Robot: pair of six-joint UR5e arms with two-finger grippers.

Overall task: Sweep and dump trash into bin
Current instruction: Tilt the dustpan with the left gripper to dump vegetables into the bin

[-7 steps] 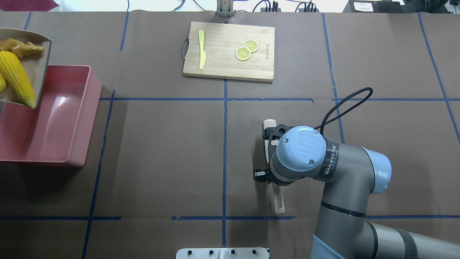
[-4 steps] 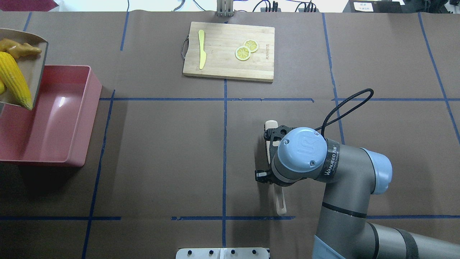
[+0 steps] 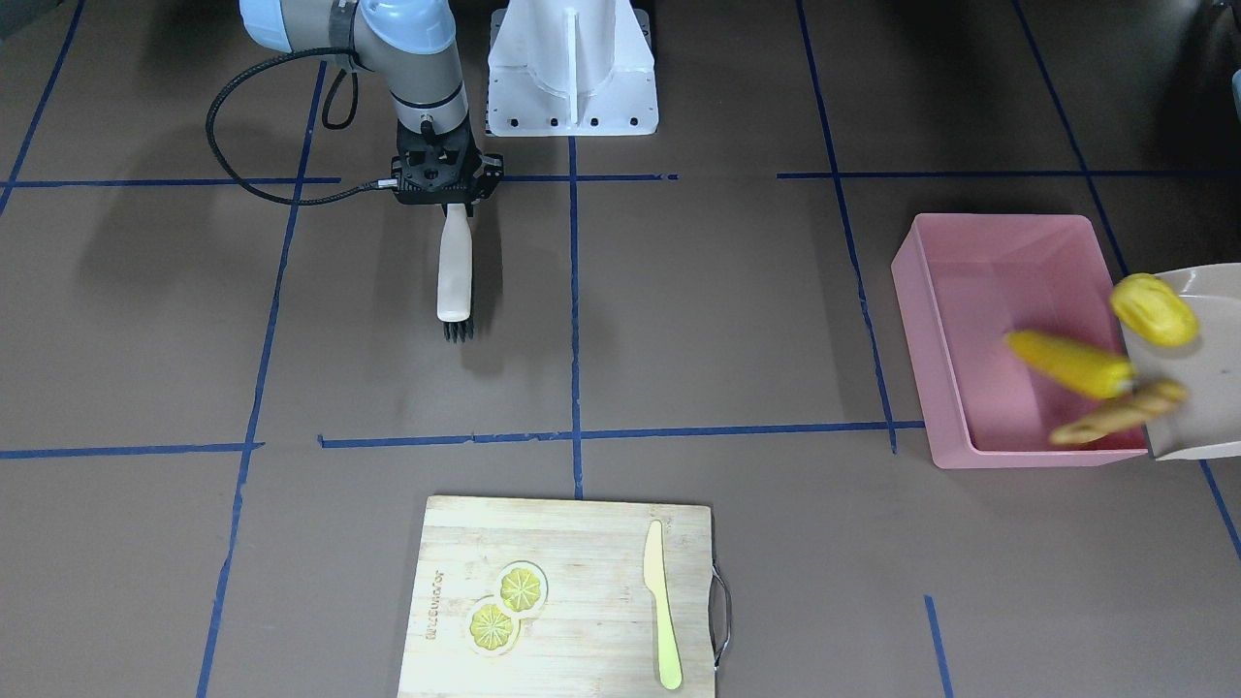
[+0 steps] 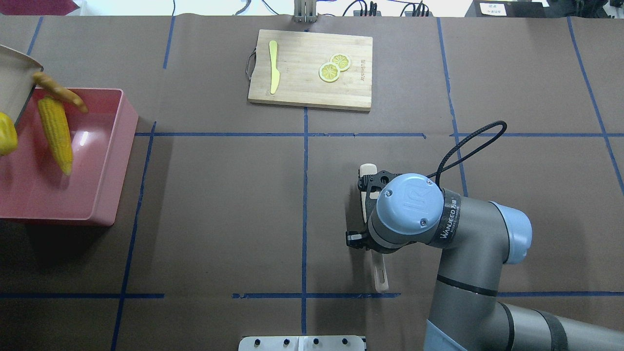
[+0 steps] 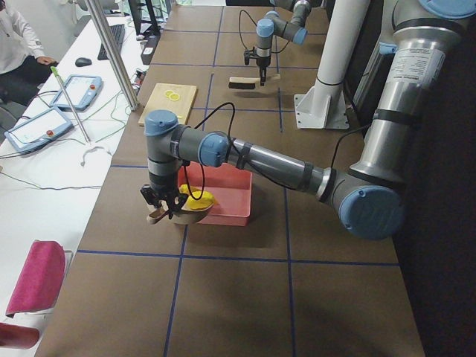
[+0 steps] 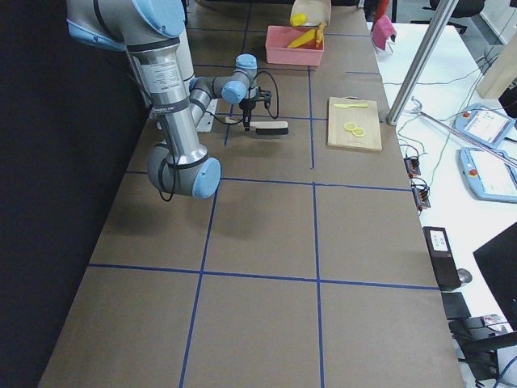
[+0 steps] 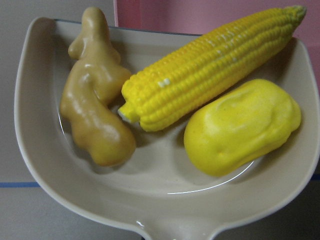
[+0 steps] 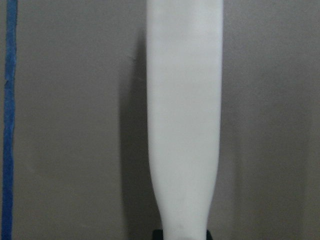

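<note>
- Sitting under the tilted dustpan (image 3: pixel 1202 397) at the left gripper (image 5: pixel 165 204), the pink bin (image 4: pixel 105 161) lies well apart from the right gripper (image 3: pixel 446 194); the left gripper holds the dustpan by its handle.
- The right gripper clamps the brush (image 3: pixel 454 276) by its handle, bristles ahead of it.
- The corn cob (image 4: pixel 56 134), ginger root (image 4: pixel 61 91) and oval vegetable (image 4: pixel 6 135) hang at the dustpan's lip, over the bin.

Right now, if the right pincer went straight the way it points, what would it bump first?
The right pincer points straight down, so likely the table just under the brush it holds; the gap left is unclear.
</note>
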